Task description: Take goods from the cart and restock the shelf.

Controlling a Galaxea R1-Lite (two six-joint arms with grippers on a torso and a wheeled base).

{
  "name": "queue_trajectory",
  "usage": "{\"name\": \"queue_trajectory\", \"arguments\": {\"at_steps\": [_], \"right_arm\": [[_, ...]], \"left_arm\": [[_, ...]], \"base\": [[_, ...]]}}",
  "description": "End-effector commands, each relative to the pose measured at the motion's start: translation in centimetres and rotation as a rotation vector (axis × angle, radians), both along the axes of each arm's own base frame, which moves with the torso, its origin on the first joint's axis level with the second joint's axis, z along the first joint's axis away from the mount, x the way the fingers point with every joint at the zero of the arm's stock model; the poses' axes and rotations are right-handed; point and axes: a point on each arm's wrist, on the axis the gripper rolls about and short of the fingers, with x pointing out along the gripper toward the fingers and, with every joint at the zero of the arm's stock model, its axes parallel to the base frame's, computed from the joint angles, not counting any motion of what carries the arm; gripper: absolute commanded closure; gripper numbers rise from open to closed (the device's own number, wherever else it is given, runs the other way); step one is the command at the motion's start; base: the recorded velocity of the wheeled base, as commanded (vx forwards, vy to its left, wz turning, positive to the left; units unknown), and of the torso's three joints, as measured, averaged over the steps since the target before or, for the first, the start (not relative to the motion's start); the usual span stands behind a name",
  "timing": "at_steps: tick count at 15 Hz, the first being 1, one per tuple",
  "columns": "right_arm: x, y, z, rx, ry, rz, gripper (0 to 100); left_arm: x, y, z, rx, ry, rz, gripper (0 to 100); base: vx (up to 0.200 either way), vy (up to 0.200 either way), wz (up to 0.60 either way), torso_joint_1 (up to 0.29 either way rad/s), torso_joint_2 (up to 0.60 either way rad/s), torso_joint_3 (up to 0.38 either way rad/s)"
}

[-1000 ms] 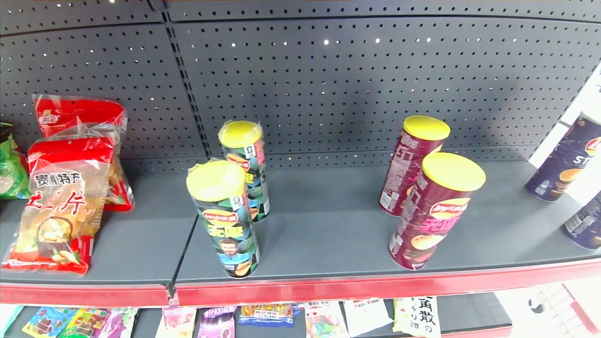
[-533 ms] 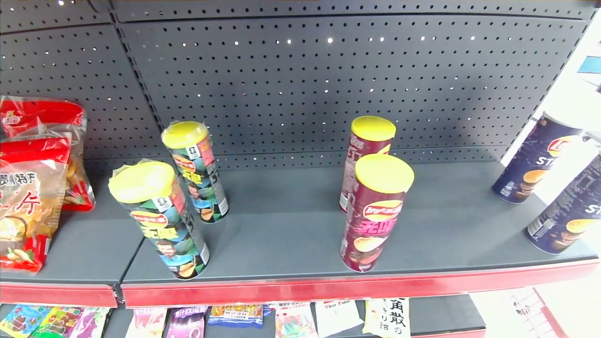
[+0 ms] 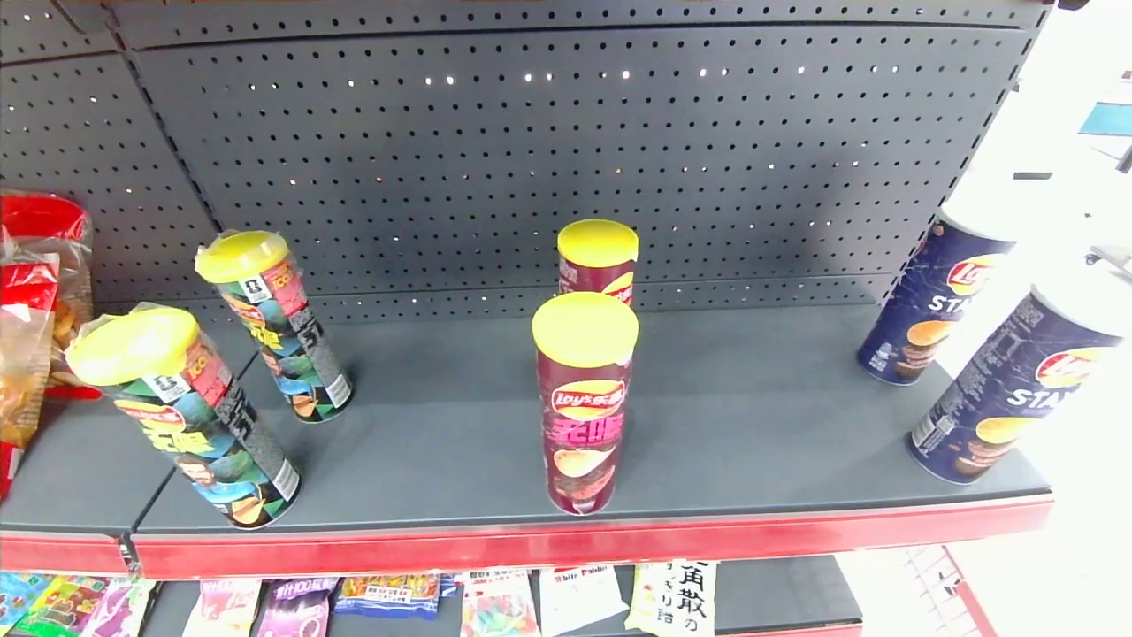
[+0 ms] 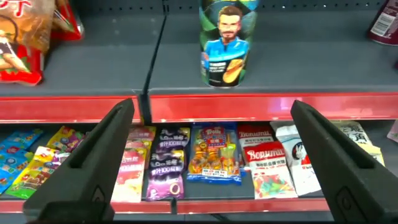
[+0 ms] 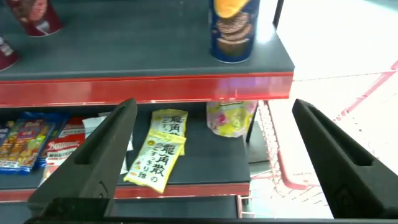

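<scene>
The grey shelf (image 3: 725, 425) with a red front edge carries chip cans. Two green cans (image 3: 186, 416) with yellow lids stand at the left, two maroon cans (image 3: 584, 407) in the middle, two navy cans (image 3: 1008, 389) at the right end. My left gripper (image 4: 211, 165) is open and holds nothing; it hangs in front of the shelf edge, below a green can (image 4: 227, 40). My right gripper (image 5: 214, 165) is open with nothing between its fingers, in front of the shelf's right end, below a navy can (image 5: 235, 28).
Red snack bags (image 3: 35, 292) lean at the far left of the shelf. The lower shelf (image 4: 186, 196) holds several flat snack packets (image 5: 160, 155). A red wire frame (image 5: 367, 93), perhaps the cart, lies past the shelf's right end.
The whole head view has shifted: the camera has swung to the right, so the cans sit further left in the picture and both navy cans show fully. Nothing on the shelf has moved.
</scene>
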Motion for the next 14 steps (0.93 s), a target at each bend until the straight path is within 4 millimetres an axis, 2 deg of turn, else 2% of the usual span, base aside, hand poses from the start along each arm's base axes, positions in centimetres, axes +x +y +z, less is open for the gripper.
{"name": "queue_trajectory", "arguments": {"at_steps": [1, 5, 10, 14], "right_arm": [[0.00, 0.00, 0.01, 0.002, -0.001, 0.001, 0], [0.00, 0.00, 0.01, 0.002, -0.001, 0.001, 0], [0.00, 0.00, 0.01, 0.002, -0.001, 0.001, 0], [0.00, 0.00, 0.01, 0.002, -0.001, 0.000, 0]], "left_arm": [[0.01, 0.00, 0.00, 0.000, 0.002, 0.001, 0], [0.01, 0.00, 0.00, 0.000, 0.002, 0.000, 0], [0.01, 0.00, 0.00, 0.000, 0.002, 0.001, 0], [0.01, 0.00, 0.00, 0.000, 0.002, 0.001, 0]], "base": [[0.000, 0.000, 0.00, 0.000, 0.00, 0.000], [0.000, 0.000, 0.00, 0.000, 0.00, 0.000], [-0.200, 0.000, 0.00, 0.004, 0.00, 0.000], [0.000, 0.000, 0.00, 0.000, 0.00, 0.000]]}}
